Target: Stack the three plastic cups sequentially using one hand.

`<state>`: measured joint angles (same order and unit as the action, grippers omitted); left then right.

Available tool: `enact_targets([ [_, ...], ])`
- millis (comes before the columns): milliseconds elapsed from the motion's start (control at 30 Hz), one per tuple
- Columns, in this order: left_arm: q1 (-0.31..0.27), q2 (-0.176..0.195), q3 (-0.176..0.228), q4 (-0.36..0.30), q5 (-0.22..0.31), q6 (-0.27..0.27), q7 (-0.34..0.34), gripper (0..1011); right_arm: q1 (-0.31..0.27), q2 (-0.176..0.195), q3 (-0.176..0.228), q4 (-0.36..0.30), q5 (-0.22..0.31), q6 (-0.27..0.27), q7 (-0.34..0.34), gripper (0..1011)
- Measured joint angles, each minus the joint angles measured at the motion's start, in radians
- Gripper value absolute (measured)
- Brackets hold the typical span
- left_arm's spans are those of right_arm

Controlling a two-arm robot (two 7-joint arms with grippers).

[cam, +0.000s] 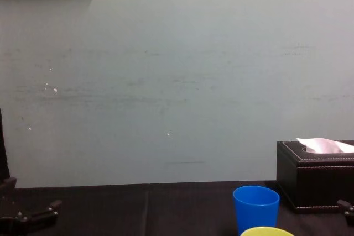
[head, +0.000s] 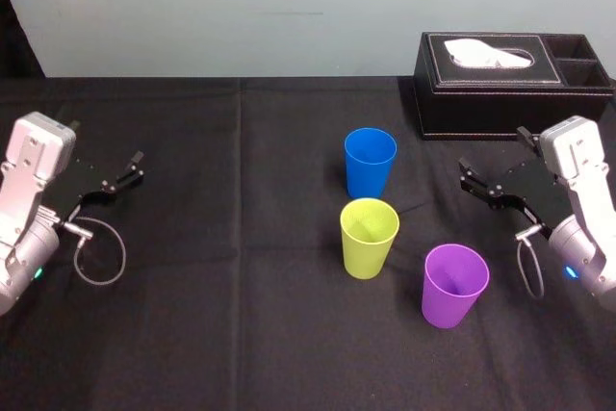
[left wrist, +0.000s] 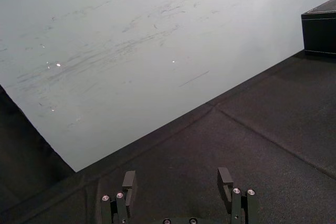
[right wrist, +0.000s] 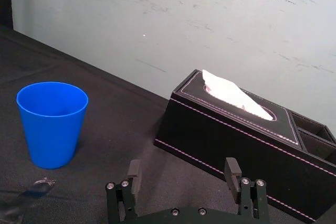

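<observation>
Three plastic cups stand upright and apart on the black tablecloth. The blue cup (head: pixel 370 162) (right wrist: pixel 51 123) (cam: pixel 255 208) is farthest back, the yellow-green cup (head: pixel 369 236) (cam: pixel 267 231) stands just in front of it, and the purple cup (head: pixel 454 284) is nearest, to the right. My right gripper (head: pixel 493 172) (right wrist: pixel 182 174) hovers at the right, beside the purple cup and clear of it, open and empty. At the far left my left gripper (head: pixel 130 170) (left wrist: pixel 177 179) rests open with nothing in it.
A black leather tissue box (head: pixel 510 82) (right wrist: pixel 239 142) (cam: pixel 316 176) sits at the back right, just behind the right arm. A pale wall (cam: pixel 166 81) runs behind the table. Bare cloth (head: pixel 231 238) lies between the left arm and the cups.
</observation>
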<state>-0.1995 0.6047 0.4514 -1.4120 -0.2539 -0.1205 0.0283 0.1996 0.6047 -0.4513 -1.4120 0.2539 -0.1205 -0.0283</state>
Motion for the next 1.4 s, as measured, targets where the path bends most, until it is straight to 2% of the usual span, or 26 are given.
enact_targets([
  [1400,0.000,0.000,0.000,0.000,0.000,0.000,0.000,1011,0.000,0.000,0.000,0.000,0.000,0.000,0.000,1002],
])
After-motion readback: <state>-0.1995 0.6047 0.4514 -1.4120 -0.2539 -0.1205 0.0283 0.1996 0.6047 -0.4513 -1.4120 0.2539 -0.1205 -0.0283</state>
